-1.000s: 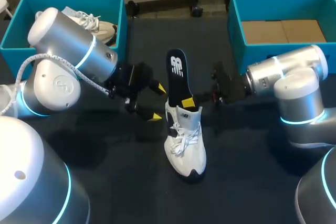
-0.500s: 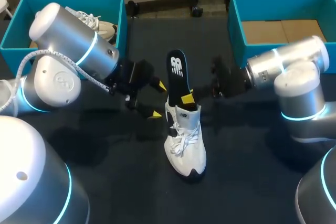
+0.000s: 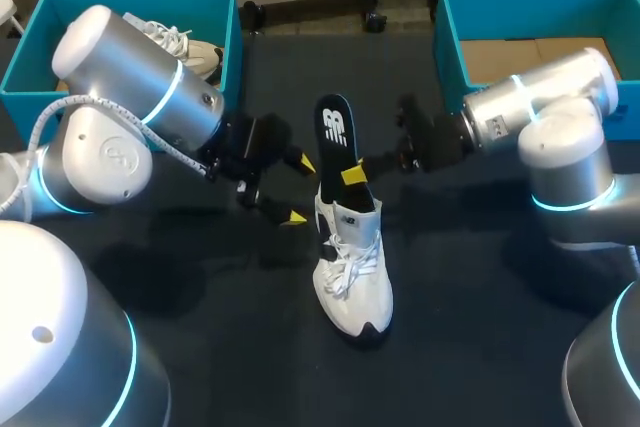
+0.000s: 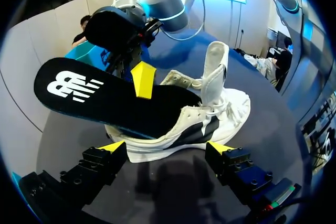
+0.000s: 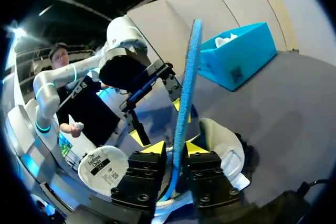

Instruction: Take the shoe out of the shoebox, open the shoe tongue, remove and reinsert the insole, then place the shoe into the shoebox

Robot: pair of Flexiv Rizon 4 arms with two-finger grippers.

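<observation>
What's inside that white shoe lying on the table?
A black insole pokes out of the white shoe at its opening, between the slightly open fingers of the right end effector. Its lower end is hidden inside, as is the rest of the shoe's interior.

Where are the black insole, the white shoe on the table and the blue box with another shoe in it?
insole point(image 4: 121, 111): left wrist view, its dark top face beside the logo.
white shoe point(image 3: 358, 292): head view, its forefoot below the laces.
blue box point(image 3: 200, 2): head view, its far inner wall.
</observation>
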